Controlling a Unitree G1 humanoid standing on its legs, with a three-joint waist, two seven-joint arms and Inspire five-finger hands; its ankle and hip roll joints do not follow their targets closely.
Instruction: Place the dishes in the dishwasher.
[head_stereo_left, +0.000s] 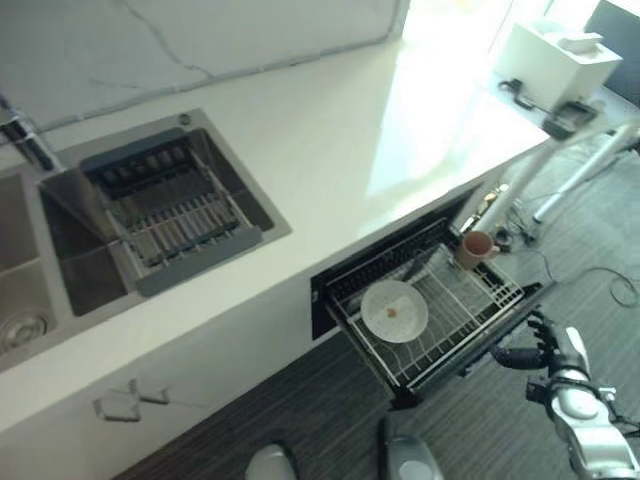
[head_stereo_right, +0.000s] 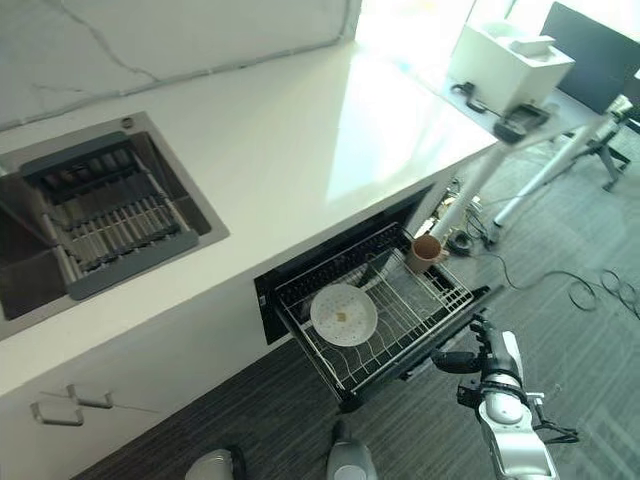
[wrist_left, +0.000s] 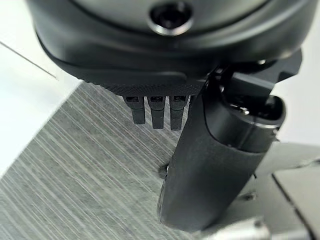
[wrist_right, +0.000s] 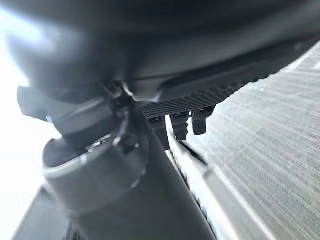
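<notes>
Plate (head_stereo_left: 394, 311) & cup (head_stereo_left: 476, 247) sit in pulled-out rack (head_stereo_left: 497, 300) below counter (head_stereo_left: 330, 140); right hand (head_stereo_left: 545, 352) near rack front, fingers relaxed, holding nothing.

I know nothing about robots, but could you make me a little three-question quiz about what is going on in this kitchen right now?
1. True or false: the white plate lies in the pulled-out dishwasher rack.
2. Which corner of the rack holds the brown mug: A) the far corner, by the counter's end, B) the near corner, by the robot?
3. What sits in the sink?

Key: 1. True. 2. A. 3. A dark drying rack, with no dishes in it. The right hand hovers near the rack, holding nothing.
</notes>
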